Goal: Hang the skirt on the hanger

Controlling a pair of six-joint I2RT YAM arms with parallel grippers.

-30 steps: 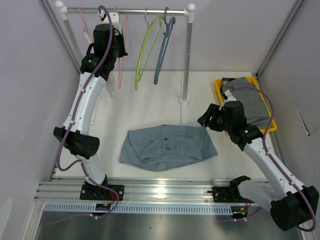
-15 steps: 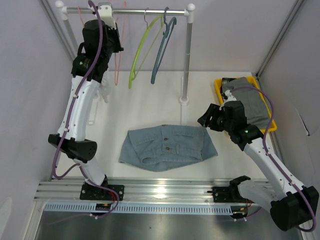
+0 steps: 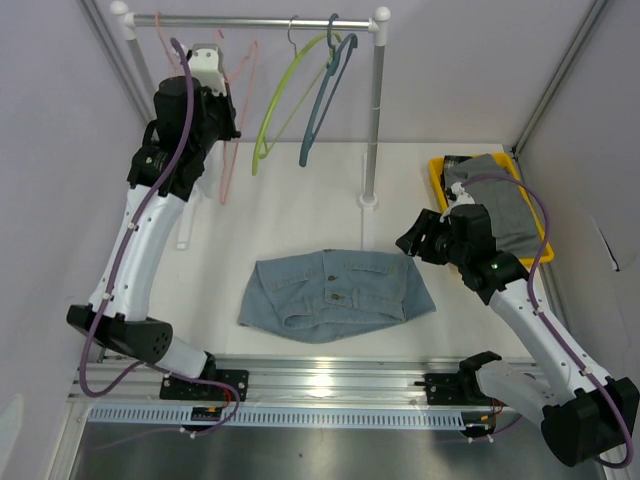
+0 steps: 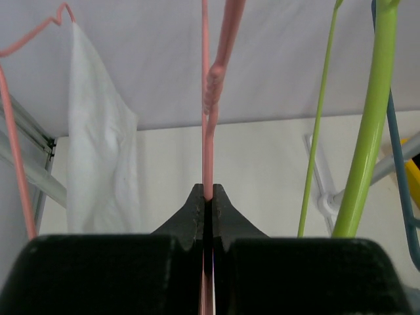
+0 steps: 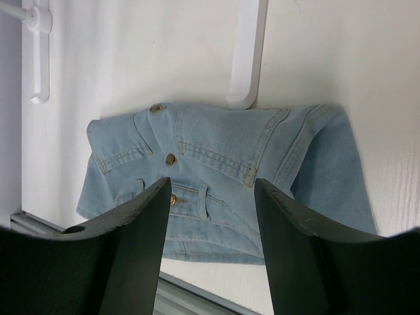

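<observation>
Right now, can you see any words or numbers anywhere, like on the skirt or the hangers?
None: no word, number or sign can be read in any view.
The skirt shows no label, and any stamp on its buttons is too small to read.
The pink hanger, green hanger and yellow tray look plain.

I have the skirt (image 3: 335, 295) flat mid-table (image 3: 300, 200); behind it, hangers (image 3: 334, 75) on the rail (image 3: 270, 21); my left gripper (image 4: 207, 197) at one hanger (image 4: 209, 125), left; right, a tray (image 3: 437, 172) with cloth (image 3: 500, 210) inside.
</observation>
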